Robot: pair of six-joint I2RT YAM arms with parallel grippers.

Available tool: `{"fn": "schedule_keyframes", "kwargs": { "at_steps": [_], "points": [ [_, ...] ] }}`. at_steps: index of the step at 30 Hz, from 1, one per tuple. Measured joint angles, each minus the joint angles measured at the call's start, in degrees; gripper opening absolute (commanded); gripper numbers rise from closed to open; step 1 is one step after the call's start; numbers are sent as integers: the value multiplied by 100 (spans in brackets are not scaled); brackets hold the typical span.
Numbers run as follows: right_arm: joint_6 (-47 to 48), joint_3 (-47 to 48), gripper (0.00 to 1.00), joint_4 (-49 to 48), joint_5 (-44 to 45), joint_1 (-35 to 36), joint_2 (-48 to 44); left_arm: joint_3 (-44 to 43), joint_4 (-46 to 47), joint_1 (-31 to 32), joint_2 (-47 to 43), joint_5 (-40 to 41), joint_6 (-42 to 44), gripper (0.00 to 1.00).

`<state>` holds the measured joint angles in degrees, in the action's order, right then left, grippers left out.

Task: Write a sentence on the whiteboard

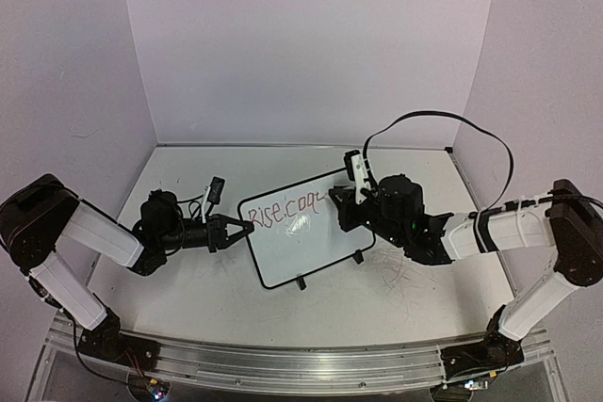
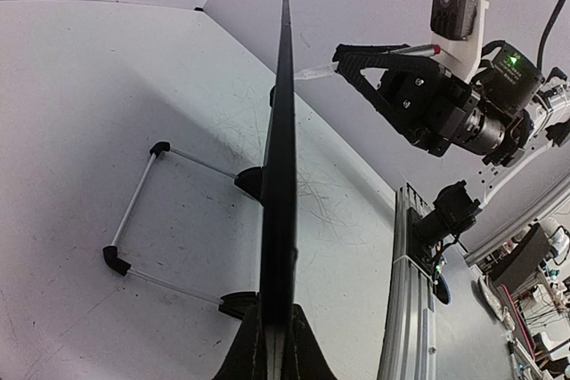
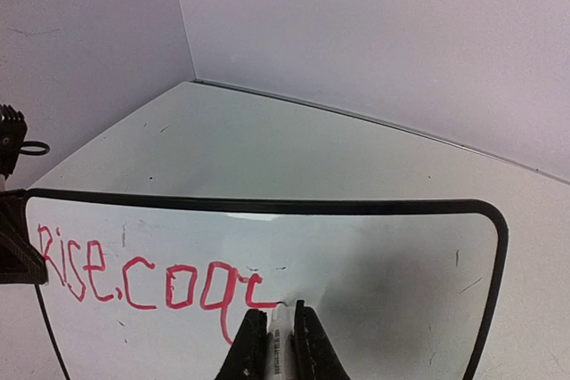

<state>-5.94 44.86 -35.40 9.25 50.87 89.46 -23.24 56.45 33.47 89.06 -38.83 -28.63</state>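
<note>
Overhead and wrist views, common whiteboard [image 1: 303, 249]

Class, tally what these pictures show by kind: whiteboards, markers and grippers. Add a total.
whiteboard: 1
marker: 1
grippers: 2, the left gripper and the right gripper
Total: 4

One whiteboard [image 1: 311, 247] stands on two black feet [image 1: 301, 282], bearing one red sentence [image 1: 290, 207] in one line. There are two arms [image 1: 99, 233] and one marker [image 3: 281, 344].

Marker [image 3: 281, 344] in right gripper [image 3: 280, 309], at whiteboard [image 3: 383, 264]
</note>
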Motion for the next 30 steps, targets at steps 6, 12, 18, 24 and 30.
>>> {"fn": "schedule_keyframes", "kwargs": {
  "at_steps": [6,12,18,24,30],
  "points": [
    [55,19,0,31,58,-44,-15,-2,2,0,10,-2,-1,0],
    [101,147,0,54,78,-77,-7,-4,2,0,11,-3,7,0],
    [119,208,0,53,99,-98,12,-4,2,0,11,-4,8,0],
    [73,204,0,53,79,-100,14,-4,1,0,11,-4,8,0],
    [-72,77,0,16,-46,-107,12,-7,0,0,11,-2,1,0]
  ]
}}
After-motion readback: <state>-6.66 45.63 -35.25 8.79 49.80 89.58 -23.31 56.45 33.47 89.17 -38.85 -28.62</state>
